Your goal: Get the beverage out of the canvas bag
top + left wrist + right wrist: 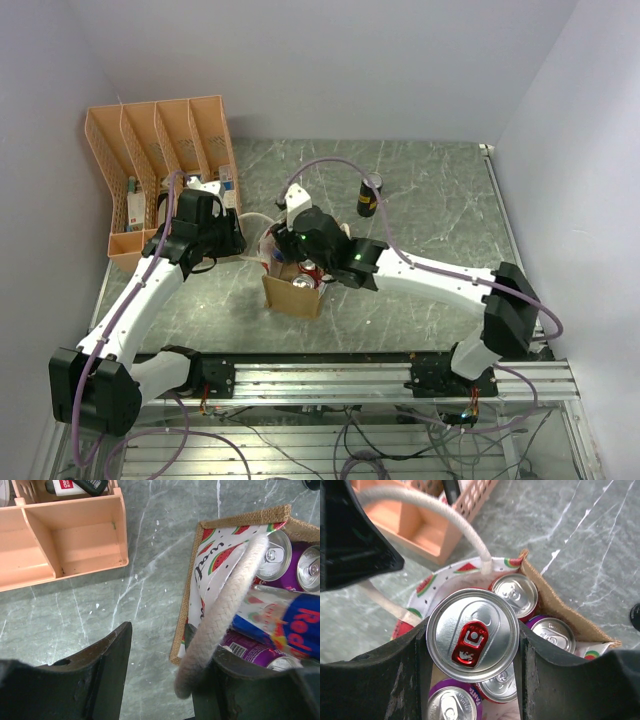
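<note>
Where both arms meet at the middle of the grey-green marbled table (440, 230), the small boxy tan-brown canvas bag (290, 298) stands upright, mouth open, near the orange slotted plastic file rack (160, 140); right end effector (471, 641) reaches down into the mouth, both fingers pressed on opposite sides of a blue-and-silver drink can with a red pull tab (472, 642); firm grip. That can's top sits nearer the wrist camera than its neighbours; its body is over the bag's interior, inside the rim; around it, purple-sided cans with silver tops (552, 635) are packed against a watermelon-print lining (220, 555). Left end effector (160, 635) at the bag's side, jaws apart, one finger over bare table, the other over the bag; cream looped rope handle (225, 605) lies along that finger's inner face, not pinched; dark upright container (370, 195) stands alone behind the bag.
</note>
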{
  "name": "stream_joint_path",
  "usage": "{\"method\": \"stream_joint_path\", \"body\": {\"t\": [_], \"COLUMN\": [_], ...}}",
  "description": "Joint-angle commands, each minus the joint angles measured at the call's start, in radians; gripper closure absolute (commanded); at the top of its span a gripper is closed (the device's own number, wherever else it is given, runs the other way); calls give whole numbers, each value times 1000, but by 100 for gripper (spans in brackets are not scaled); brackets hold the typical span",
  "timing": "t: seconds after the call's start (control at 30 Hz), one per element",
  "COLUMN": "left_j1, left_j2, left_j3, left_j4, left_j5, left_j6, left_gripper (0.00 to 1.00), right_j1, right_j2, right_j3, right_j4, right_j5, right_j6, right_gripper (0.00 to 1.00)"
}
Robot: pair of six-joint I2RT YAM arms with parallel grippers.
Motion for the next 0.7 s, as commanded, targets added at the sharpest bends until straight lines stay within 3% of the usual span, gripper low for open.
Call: {"method": "stream_joint_path", "body": {"t": [0.0, 0.23, 0.53, 0.67], "left_j1": [7, 7, 8, 8], "left_j2": [-15, -11, -7, -1], "left_j3": [-5, -5, -4, 0], "left_j4": [13, 13, 14, 9], "left_j5": [7, 15, 18, 22], "left_j6": [11, 12, 15, 15], "left_gripper": [43, 43, 43, 43], "right_j1": [-13, -77, -264, -302], "right_j2": [-91, -153, -213, -266], "right_j3": [-35, -114, -145, -144], "right_j4": [162, 236, 262, 279], "right_j5": [12, -91, -383, -425], "right_j6": [63, 181, 396, 432], "right_gripper": [100, 100, 100, 100]}}
